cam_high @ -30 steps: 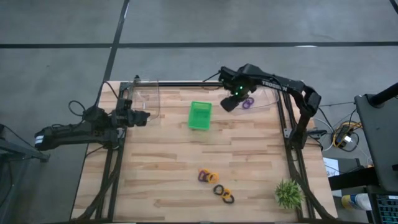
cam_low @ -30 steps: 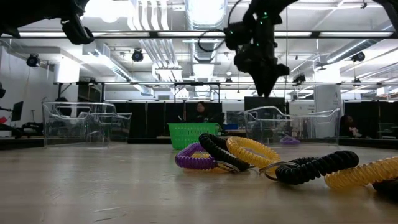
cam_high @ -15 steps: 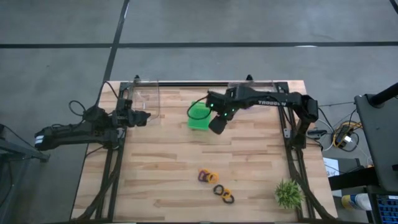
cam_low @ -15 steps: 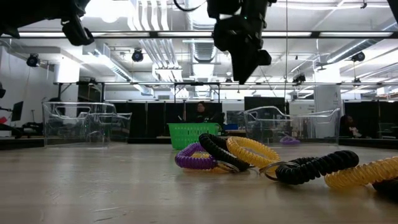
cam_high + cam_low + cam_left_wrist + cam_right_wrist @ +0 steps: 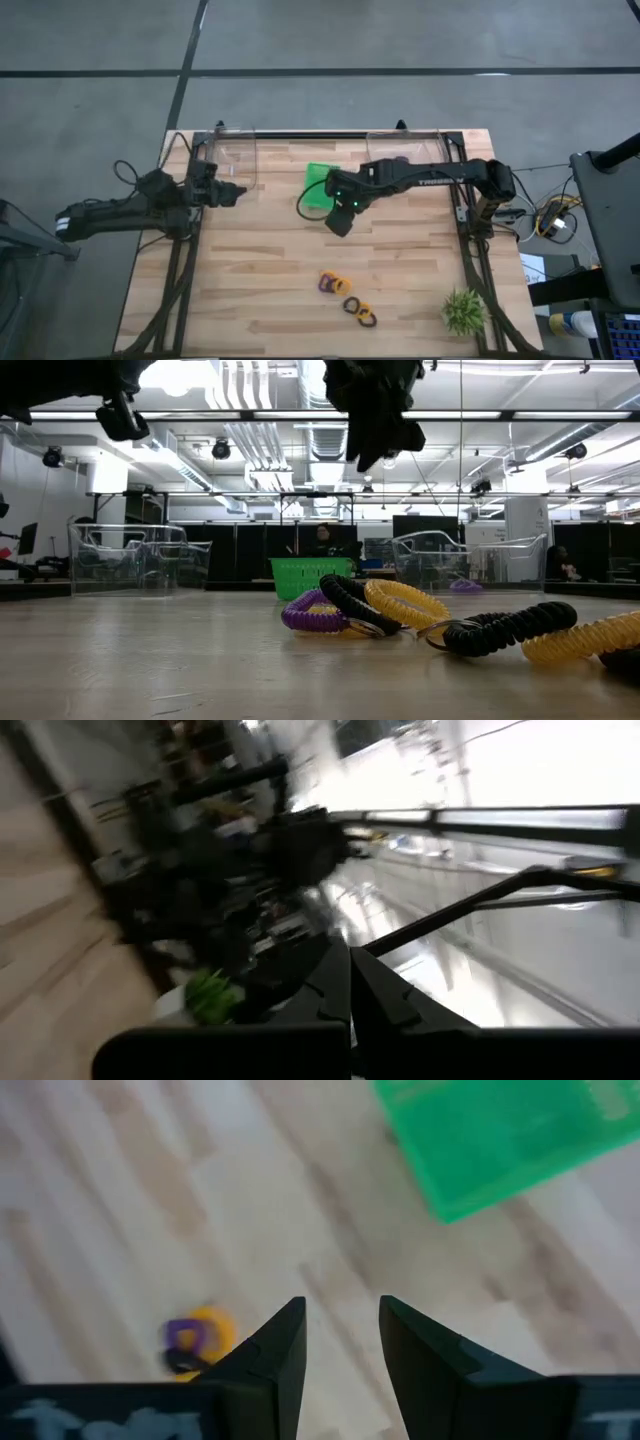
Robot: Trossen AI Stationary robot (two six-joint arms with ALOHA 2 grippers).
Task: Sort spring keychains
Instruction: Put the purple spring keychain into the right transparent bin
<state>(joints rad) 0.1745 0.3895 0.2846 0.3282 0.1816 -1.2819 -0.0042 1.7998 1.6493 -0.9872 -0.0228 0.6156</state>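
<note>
Our right claw (image 5: 340,222) hangs released and empty above the surface (image 5: 260,270), at five o'clock from the green basket (image 5: 322,182). Our left claw (image 5: 238,190) waits clenched at nine o'clock. Spring keychains (image 5: 347,296) lie at six o'clock.

Wooden slat worktop (image 5: 260,270), black frame rails along its edges. Green basket (image 5: 318,188) sits near the back, mid-width. Two clear plastic bins at the back edge: one back-left (image 5: 236,160), one back-right (image 5: 405,150). Spiky green plant (image 5: 465,311) at front-right corner. A person (image 5: 322,540) shows in the room behind the basket.
</note>
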